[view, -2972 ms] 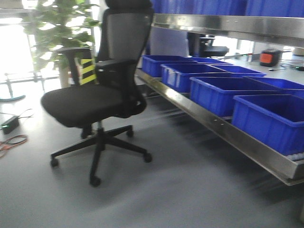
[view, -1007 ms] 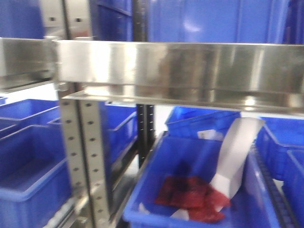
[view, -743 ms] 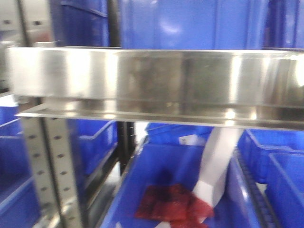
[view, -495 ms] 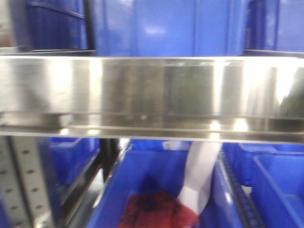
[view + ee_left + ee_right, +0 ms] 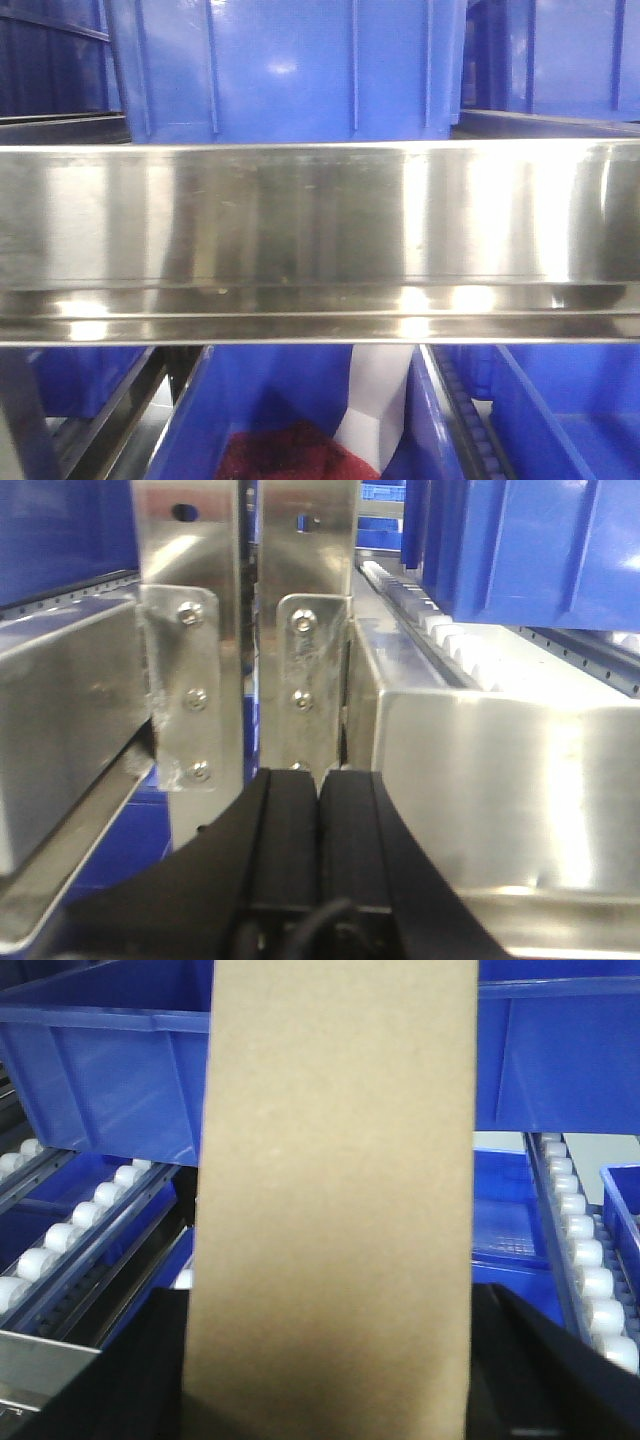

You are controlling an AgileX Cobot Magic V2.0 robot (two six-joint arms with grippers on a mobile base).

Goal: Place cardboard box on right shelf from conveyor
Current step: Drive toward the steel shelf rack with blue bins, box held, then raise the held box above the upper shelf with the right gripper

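Note:
The cardboard box (image 5: pixel 335 1200), plain tan, fills the middle of the right wrist view. It stands upright between the black fingers (image 5: pixel 545 1360) of my right gripper (image 5: pixel 330 1380), which is shut on it. Behind it lie the right shelf's blue bins and roller tracks. In the front view the right shelf (image 5: pixel 320 240) shows as a broad shiny steel rail close ahead. My left gripper (image 5: pixel 320 792) is shut with nothing in it, its pads pressed together just before the shelf's steel uprights (image 5: pixel 305 630). The conveyor is out of view.
Blue bins (image 5: pixel 290 70) stand above the rail. A lower bin (image 5: pixel 300 400) holds a red thing (image 5: pixel 290 455) and a white piece (image 5: pixel 375 405). White rollers (image 5: pixel 585 1250) run between bins. A steel shelf edge (image 5: pixel 500 790) lies right of the left gripper.
The front view has swung from the chair and floor to the shelf and closed in. The steel rail has grown larger and the perforated upright has slid off to the left.

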